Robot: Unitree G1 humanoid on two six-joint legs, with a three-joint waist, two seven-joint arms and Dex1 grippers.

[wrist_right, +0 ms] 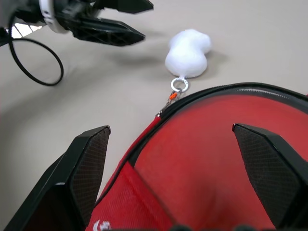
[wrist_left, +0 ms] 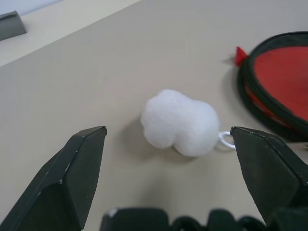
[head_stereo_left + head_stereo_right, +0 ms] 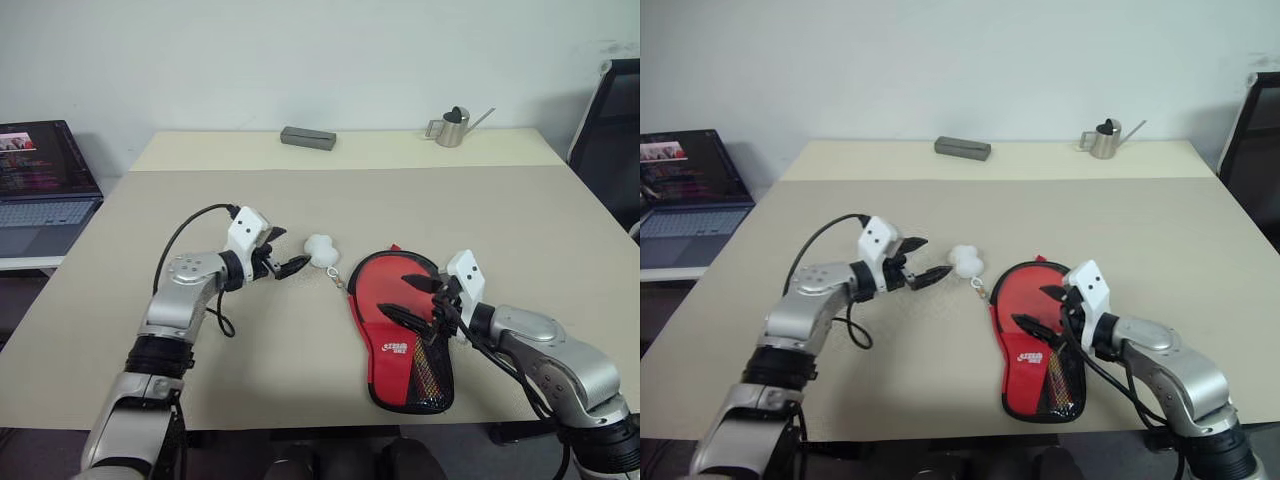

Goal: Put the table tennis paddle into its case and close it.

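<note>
Case: the red case lies flat on the surface near its front edge, toward the right corner, mesh pocket end nearest the front.
Paddle: a round red face shows inside the black zip rim, probably the paddle already in the case.
Charm: the white fluffy charm rests on the surface just beside the case's round end.
Left hand: left hand spread wide, grasping nothing, just short of the charm.
Right hand: right hand released, fingers spread above the case.
</note>
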